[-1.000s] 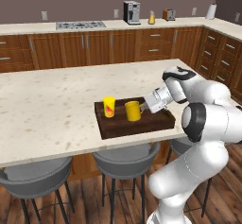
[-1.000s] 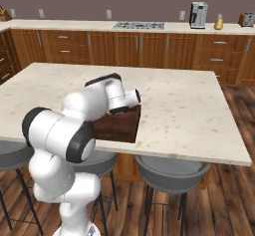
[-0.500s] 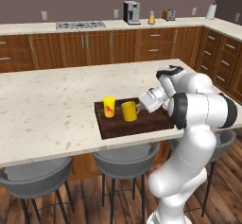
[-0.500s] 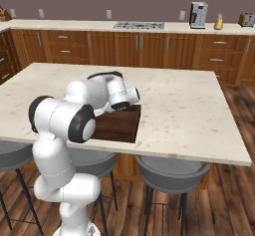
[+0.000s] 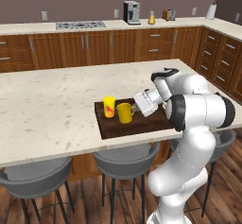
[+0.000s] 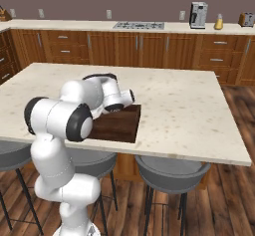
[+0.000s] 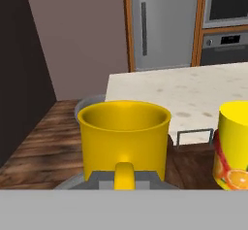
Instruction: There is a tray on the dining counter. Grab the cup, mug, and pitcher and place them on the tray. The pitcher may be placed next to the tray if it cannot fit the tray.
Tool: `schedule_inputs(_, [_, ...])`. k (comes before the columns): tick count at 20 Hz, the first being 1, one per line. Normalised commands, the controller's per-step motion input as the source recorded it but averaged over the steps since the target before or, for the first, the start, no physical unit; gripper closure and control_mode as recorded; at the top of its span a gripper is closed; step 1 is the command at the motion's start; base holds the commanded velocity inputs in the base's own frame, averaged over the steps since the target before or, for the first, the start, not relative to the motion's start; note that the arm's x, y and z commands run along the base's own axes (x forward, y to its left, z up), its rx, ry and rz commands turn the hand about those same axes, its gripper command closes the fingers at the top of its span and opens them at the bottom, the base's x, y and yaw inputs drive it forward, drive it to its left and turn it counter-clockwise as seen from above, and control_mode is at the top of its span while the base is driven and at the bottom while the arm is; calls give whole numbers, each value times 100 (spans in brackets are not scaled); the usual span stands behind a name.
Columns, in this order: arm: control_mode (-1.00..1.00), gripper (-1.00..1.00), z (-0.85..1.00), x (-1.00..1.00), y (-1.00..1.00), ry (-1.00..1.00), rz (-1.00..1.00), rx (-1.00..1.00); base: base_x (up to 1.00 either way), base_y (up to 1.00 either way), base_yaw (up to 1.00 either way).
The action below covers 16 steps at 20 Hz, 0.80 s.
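item: mug, on tray beside cup; fingers clamped on its handle. step: placing mug. next: release, fetch pitcher.

Short yellow mug and taller red-marked yellow cup stand upright, side by side, on the dark wooden tray.

Even, bright rendered light, faint soft shadows, no glare, slightly grainy
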Motion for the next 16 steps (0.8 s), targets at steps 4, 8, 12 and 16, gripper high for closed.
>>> schedule_inputs(4, [-100, 100, -8, 10, 30, -3, 0, -2, 0, 0, 0])
schedule_inputs(8, [-100, 100, -3, 7, 15, 0, 0, 0, 0, 0, 0])
schedule_inputs(12, [-100, 100, -1, 28, 2, 0, 0, 0, 0, 0, 0])
schedule_inputs(16, [-100, 100, -5, 22, 0, 0, 0, 0, 0, 0, 0])
